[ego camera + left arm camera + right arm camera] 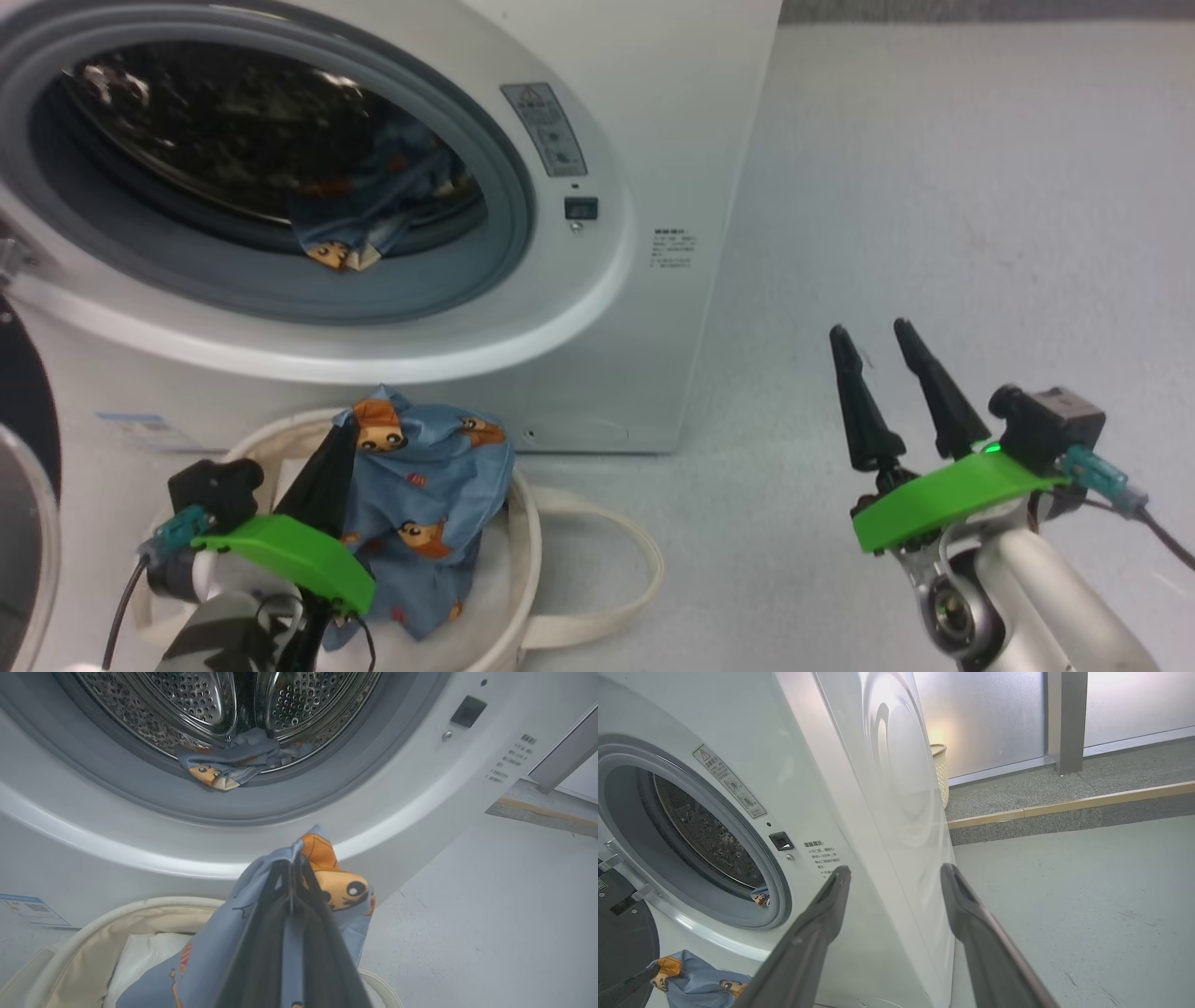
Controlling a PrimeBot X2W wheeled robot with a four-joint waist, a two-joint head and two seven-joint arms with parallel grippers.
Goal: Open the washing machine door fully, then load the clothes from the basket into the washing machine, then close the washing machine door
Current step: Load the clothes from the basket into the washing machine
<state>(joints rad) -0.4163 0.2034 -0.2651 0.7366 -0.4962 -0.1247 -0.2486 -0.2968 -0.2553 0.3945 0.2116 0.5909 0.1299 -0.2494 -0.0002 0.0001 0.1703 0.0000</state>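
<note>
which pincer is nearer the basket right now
Left. The left pincer is over the basket, shut on the clothes; the right pincer is open, off to the basket's right above the floor.

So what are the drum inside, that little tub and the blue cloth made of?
The drum looks like polished steel: shiny, punched with small holes. The tub seems cream canvas, matte, with soft sides and loop handles. The blue cloth looks like thin printed fabric, perhaps cotton: it crumples and drapes.
</note>
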